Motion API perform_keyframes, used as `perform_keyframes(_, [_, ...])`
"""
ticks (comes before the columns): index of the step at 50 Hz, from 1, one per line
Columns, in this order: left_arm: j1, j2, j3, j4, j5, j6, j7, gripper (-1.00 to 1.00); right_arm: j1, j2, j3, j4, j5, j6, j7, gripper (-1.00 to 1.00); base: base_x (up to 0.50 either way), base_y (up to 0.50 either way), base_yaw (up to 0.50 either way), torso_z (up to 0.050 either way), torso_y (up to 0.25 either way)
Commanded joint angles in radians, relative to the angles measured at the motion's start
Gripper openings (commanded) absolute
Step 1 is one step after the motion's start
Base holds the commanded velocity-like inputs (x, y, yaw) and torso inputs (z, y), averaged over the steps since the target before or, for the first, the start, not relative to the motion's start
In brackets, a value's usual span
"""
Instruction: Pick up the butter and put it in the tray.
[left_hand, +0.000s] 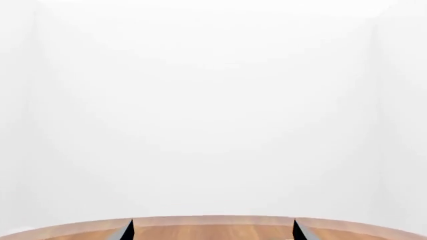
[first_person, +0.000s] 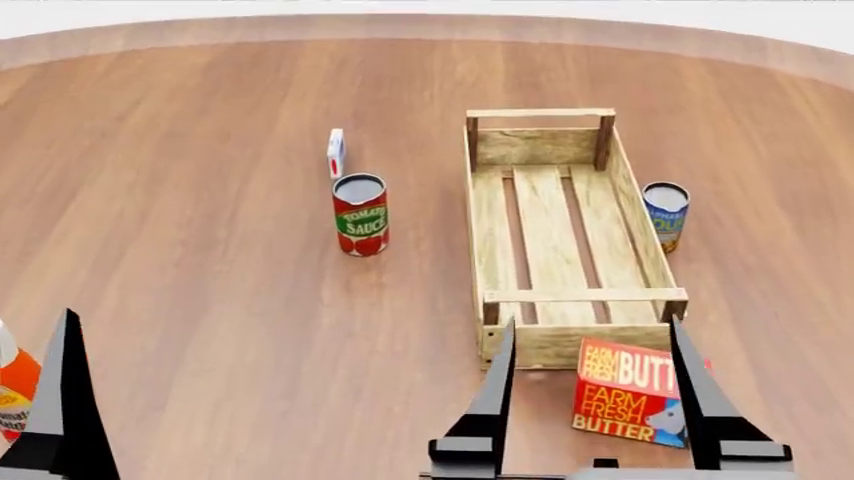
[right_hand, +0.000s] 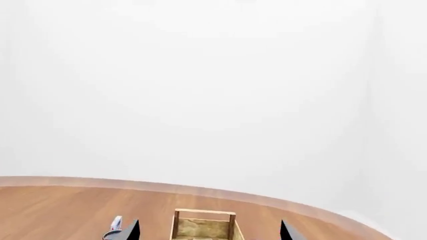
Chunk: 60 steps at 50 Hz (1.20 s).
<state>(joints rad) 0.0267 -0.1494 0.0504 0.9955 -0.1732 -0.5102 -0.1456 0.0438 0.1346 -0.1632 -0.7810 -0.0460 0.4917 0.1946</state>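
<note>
The butter (first_person: 638, 392) lies near the tabletop's front edge, just outside the near end of the empty tray (first_person: 627, 200). The right gripper (first_person: 597, 400) hovers spread wide, still short of it; lowering squarely should help the grip. The left gripper (first_person: 60, 400) looks open. Wrist views show mostly white wall, not the butter.

Wood table (first_person: 200, 250): tray (first_person: 497, 225), butter (first_person: 627, 395), tomato can (first_person: 360, 215), carton (first_person: 336, 153), maybe soup can (first_person: 665, 214).

The butter (first_person: 638, 395) lies just before the tray (first_person: 497, 240); a sauce can (first_person: 360, 215) stands left.
</note>
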Motion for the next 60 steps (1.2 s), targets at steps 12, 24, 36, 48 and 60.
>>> perform_keyframes(12, [-0.001, -0.034, 0.031, 0.017, -0.012, -0.008, -0.040, 1.00, 0.008, 0.017, -0.011, -0.020, 0.022, 0.018, 0.018, 1.00, 0.50, 0.00, 0.00, 0.000, 0.000])
perform_keyframes(24, [-0.005, -0.047, 0.041, 0.020, -0.023, -0.017, -0.058, 1.00, 0.013, 0.024, -0.015, -0.021, 0.035, 0.026, 0.027, 1.00, 0.50, 0.00, 0.00, 0.000, 0.001])
perform_keyframes(36, [-0.006, -0.060, 0.050, 0.012, -0.033, -0.009, -0.073, 1.00, 0.013, 0.028, -0.013, -0.011, 0.051, 0.020, 0.037, 1.00, 0.50, 0.00, 0.00, 0.000, 0.000])
perform_keyframes(48, [-0.004, -0.071, 0.055, 0.011, -0.043, -0.005, -0.088, 1.00, -0.008, 0.024, 0.011, -0.004, 0.098, -0.040, 0.042, 1.00, 0.19, 0.00, 0.00, 0.000, 0.001])
perform_keyframes(60, [0.001, -0.082, 0.060, 0.003, -0.049, 0.011, -0.098, 1.00, -0.008, 0.034, 0.006, -0.003, 0.120, -0.050, 0.041, 1.00, 0.00, -0.50, 0.00, 0.000, 0.000])
